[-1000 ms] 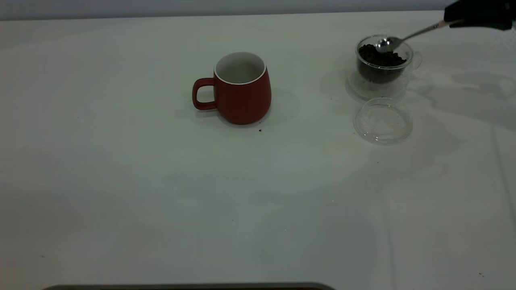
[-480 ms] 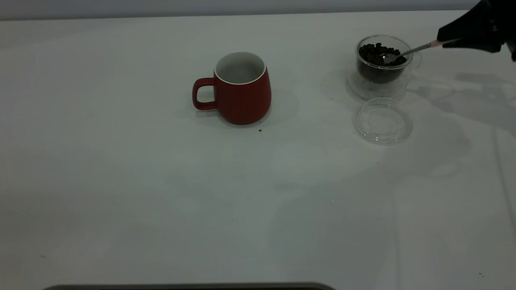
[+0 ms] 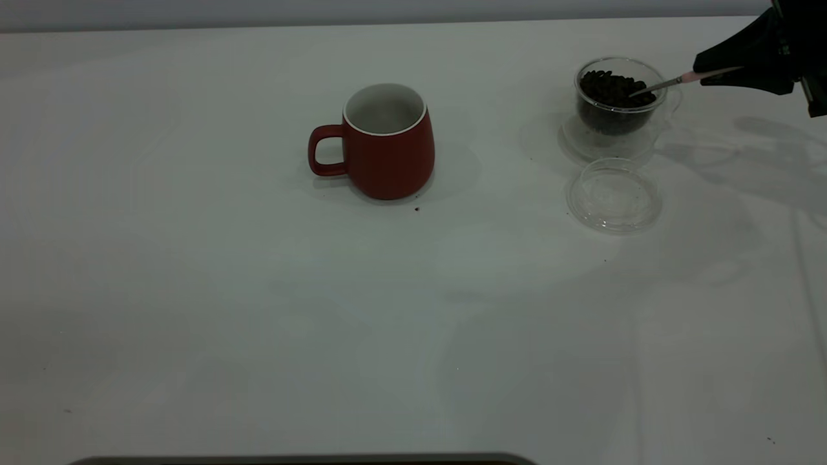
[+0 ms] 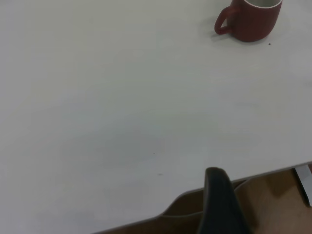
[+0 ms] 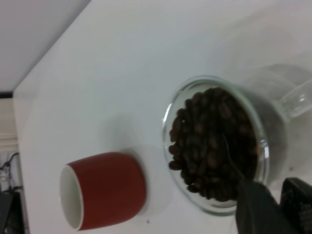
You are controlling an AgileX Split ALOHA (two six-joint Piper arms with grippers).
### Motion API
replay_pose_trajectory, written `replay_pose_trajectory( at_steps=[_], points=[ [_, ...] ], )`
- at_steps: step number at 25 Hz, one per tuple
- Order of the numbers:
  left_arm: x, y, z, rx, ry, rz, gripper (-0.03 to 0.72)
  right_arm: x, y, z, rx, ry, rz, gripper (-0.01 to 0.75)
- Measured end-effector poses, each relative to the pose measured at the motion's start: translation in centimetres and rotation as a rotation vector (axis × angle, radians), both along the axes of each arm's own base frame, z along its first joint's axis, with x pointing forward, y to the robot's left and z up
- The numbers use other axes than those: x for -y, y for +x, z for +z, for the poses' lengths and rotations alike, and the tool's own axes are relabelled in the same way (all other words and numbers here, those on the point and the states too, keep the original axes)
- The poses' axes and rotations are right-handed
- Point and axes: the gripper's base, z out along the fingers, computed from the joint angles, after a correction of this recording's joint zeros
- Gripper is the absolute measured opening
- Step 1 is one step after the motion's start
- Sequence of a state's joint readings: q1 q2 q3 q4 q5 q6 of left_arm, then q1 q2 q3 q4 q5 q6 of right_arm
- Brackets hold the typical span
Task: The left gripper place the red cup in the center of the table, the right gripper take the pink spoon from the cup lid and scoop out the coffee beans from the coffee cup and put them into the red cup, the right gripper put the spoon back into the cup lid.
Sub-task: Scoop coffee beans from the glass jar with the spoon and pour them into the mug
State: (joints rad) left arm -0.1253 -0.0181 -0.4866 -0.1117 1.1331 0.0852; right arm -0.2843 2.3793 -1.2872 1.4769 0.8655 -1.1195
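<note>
Your right pincer (image 3: 707, 70) grips the spoon (image 3: 672, 80), its bowl buried in the glass cup's (image 3: 617, 97) beans (image 3: 610, 87); left pincer (image 4: 219, 204) empty, whether open or closed unclear.

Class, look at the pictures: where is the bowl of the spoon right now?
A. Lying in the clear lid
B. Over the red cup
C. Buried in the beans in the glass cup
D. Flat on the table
C: the spoon, held by the right gripper, slants down into the beans in the glass cup; the bowl is hidden among them.
</note>
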Motion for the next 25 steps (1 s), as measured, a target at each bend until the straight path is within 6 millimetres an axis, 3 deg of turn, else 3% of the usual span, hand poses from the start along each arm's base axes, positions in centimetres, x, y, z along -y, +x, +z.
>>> replay_pose_trajectory(
  at_steps=[10,25],
  points=[
    [0.0,0.0,0.0,0.000,0.000,0.000,0.505,2.1,-0.4,0.2,-0.015,0.042,-0.066,0.096],
    [0.0,0.0,0.0,0.000,0.000,0.000,0.505,3.7,-0.9,0.5,-0.043,0.122,-0.106,0.096]
  ],
)
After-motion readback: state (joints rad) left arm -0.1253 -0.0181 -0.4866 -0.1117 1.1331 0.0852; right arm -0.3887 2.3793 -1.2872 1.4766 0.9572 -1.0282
